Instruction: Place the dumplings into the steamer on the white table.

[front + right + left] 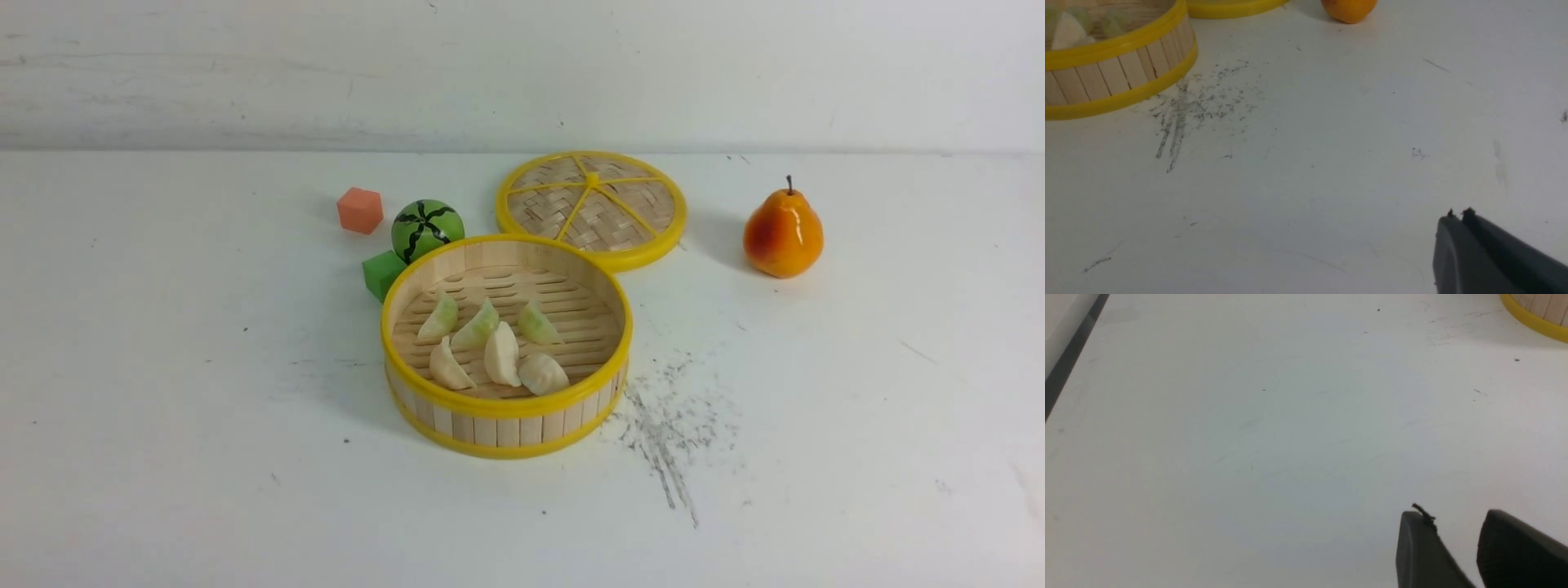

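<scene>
Dumplings (493, 343), green and cream crescents, fill the round bamboo steamer (506, 408); left gripper (1457, 539) parted, right gripper (1459, 222) clenched empty, best kept clear.

Readable text: none in any view.
Steamer (506, 425): plain slats and yellow rims, no lettering.
Lid (592, 204): bare weave, unmarked.
Counter (163, 408): only grey scuffs and specks, no writing.

The steamer (506, 420) — pale wood slats, glossy yellow rims — sits on the scuffed matt white table (163, 408).
</scene>
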`<state>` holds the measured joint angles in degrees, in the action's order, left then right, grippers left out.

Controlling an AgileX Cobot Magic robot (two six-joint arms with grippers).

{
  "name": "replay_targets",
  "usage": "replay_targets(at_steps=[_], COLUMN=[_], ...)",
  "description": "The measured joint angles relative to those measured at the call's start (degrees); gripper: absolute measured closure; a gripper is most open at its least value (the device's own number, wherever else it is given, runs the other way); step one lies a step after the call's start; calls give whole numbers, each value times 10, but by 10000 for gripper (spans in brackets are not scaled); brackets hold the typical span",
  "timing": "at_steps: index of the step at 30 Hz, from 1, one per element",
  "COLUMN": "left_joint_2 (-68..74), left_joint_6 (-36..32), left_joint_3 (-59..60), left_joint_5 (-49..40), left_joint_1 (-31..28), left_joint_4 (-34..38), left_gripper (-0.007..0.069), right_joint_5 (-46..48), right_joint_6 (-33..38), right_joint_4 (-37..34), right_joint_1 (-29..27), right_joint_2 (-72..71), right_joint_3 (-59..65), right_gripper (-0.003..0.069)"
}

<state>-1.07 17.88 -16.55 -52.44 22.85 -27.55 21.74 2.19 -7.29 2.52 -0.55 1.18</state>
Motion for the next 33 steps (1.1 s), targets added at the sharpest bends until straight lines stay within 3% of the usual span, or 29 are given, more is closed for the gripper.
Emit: replay_targets(at_steps=[18,29,33], left_joint_2=[0,0,0], left_joint_6=[1,-29,-33], left_joint_3=[50,140,177], left_joint_5=[5,460,485], left_joint_1=[-14,-190,-204], left_joint_4=[18,126,196], left_gripper=[396,406,433], right_joint_5=[0,0,1], right_joint_6=[0,0,0], right_joint_4=[0,0,0], right_joint_1=[-1,-2,-2], right_joint_2=[0,0,0], right_joint_3=[0,0,0], right_gripper=[642,629,622])
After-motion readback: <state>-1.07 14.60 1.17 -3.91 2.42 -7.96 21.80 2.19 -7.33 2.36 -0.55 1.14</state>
